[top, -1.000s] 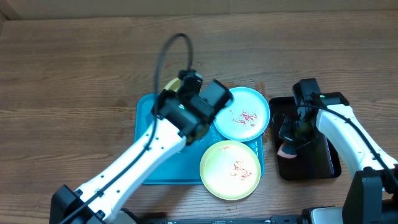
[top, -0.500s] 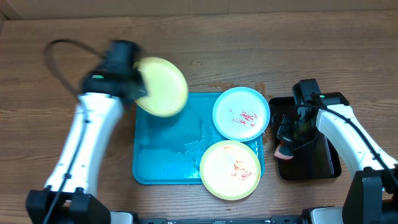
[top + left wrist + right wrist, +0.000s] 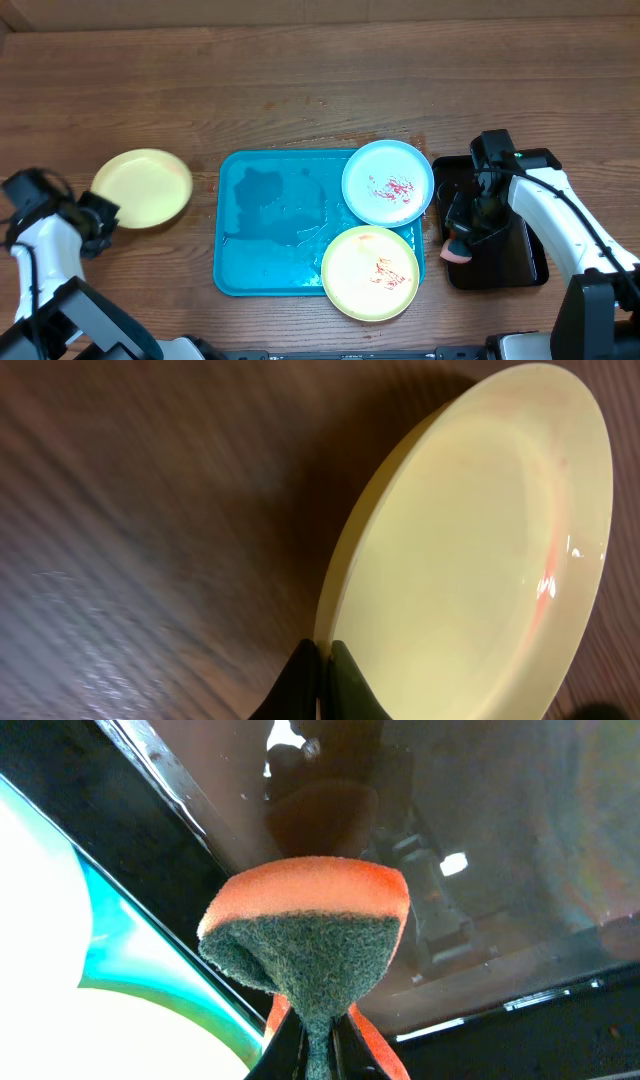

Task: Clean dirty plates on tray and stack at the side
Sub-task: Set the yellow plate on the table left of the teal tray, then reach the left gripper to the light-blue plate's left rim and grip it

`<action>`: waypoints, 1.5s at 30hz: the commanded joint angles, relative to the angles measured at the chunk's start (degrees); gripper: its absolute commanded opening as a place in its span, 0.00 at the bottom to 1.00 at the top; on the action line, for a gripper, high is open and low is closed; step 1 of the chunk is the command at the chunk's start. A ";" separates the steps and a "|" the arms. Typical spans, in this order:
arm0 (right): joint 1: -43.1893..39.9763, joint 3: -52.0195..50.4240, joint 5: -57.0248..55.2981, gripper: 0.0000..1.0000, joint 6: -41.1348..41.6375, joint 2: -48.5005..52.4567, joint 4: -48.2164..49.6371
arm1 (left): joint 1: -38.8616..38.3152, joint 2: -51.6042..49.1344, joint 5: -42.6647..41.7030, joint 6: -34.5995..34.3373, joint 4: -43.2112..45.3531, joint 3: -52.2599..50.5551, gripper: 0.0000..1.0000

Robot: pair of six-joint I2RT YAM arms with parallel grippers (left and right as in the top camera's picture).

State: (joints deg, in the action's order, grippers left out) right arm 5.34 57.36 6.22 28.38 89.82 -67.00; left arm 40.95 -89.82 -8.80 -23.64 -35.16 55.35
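The left gripper (image 3: 325,652) has its jaws pinching the rim of a pale yellow plate (image 3: 470,550). The plate spreads out ahead of them over the wooden table (image 3: 300,80), well apart from the teal tray (image 3: 270,240). The right gripper (image 3: 318,1030) has its jaws squeezing an orange-and-green sponge (image 3: 305,935) that bulges just beyond their tips, above the black tray (image 3: 510,260). Beside those jaws, on the teal tray, lie a sauce-smeared blue plate (image 3: 388,182) and a yellow-green plate (image 3: 370,272).

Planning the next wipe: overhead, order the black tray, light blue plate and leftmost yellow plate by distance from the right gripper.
1. Black tray, beneath the right gripper.
2. Light blue plate, just to its left.
3. Yellow plate, far left.
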 commanded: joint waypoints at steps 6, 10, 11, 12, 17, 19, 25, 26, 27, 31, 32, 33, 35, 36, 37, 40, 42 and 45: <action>-0.17 0.02 1.60 0.04 -0.39 -1.64 -0.70 | 4.33 -3.43 -0.70 0.52 5.29 -1.03 0.04; -0.17 0.02 1.57 0.04 -1.31 -1.64 -0.79 | 2.75 -6.49 -1.75 1.90 6.03 -1.03 0.04; -0.17 0.02 1.60 0.04 -1.46 -1.64 -0.79 | 2.23 -7.15 -1.75 2.34 5.99 -1.03 0.04; -0.17 0.02 1.60 0.04 -1.46 -1.64 -0.79 | 1.77 -7.52 -1.77 2.75 5.92 -1.01 0.04; -0.17 0.02 1.60 0.04 -1.90 -1.64 -0.79 | 0.39 -6.54 -1.84 3.74 5.81 0.02 0.15; -0.17 0.02 1.57 0.04 -1.90 -1.64 -0.81 | 0.33 -5.07 -2.25 3.78 5.44 0.92 0.29; -0.17 0.02 1.57 0.04 -1.99 -1.64 -0.72 | 0.24 0.35 -2.25 3.74 2.99 3.45 0.52; -0.17 0.02 1.60 0.04 -2.38 -1.64 -0.61 | 0.13 1.46 -2.23 3.74 2.34 3.78 0.52; -0.17 0.02 1.60 0.04 -2.78 -1.64 -0.55 | -0.07 2.40 -2.36 3.74 2.14 3.85 0.52; -0.17 0.02 1.55 0.04 -2.95 -1.64 -0.28 | -3.48 7.37 -3.56 4.00 0.87 3.85 0.47; -0.17 0.02 1.57 0.04 -2.93 -1.64 -0.09 | -5.25 8.41 -3.72 4.46 0.48 3.85 0.45; -0.17 0.02 1.57 0.04 -2.93 -1.64 0.26 | -6.97 9.14 -4.13 5.20 0.20 3.85 0.45; -0.17 0.02 1.57 0.04 -2.91 -1.64 0.74 | -11.74 10.25 -5.27 7.65 -0.61 3.85 0.35; -0.17 0.02 1.60 0.04 -2.93 -1.64 0.96 | -14.62 10.47 -5.29 8.85 -1.05 3.85 0.28; -0.17 0.02 1.57 0.04 -2.93 -1.64 0.96 | -18.16 10.45 -5.29 10.23 -1.62 3.85 0.23; -0.17 0.02 1.57 0.04 -2.95 -1.64 0.90 | -26.97 10.43 -5.29 13.16 -2.54 3.85 0.36; -0.17 0.02 1.57 0.04 -2.95 -1.64 0.87 | -32.02 10.43 -7.82 13.51 -1.75 3.85 0.88; -0.17 0.02 1.57 0.04 -2.97 -1.64 0.92 | -38.53 10.03 -16.37 18.51 0.59 3.85 1.00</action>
State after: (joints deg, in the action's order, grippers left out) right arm 5.34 57.36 7.27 25.63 89.82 -66.17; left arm 6.94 -80.25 -16.69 -11.55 -35.75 58.04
